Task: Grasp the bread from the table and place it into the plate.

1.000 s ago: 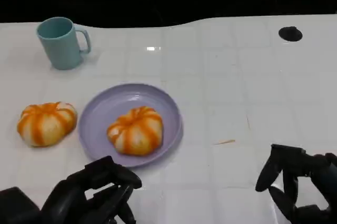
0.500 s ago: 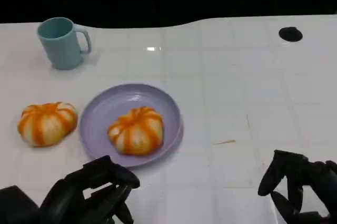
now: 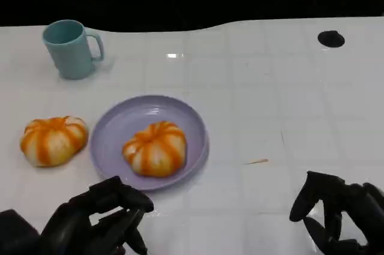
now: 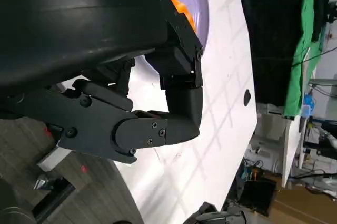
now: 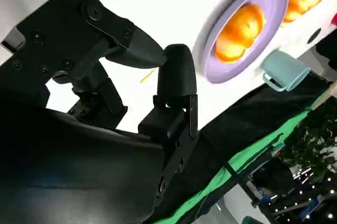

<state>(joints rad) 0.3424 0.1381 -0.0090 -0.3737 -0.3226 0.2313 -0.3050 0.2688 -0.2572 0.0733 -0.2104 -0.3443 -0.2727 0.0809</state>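
One bread lies beyond the left hand.

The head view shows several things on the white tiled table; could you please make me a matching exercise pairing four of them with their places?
Things:
1. Orange-striped round bread roll
2. Second orange-striped bread roll
3. Light teal ceramic mug
4. Small black round disc

Places:
A. far right of the table
B. far left, beyond the plate
C. inside the lavender round plate
D. on the bare table, left of the plate

Pairs: 1-C, 2-D, 3-B, 4-A
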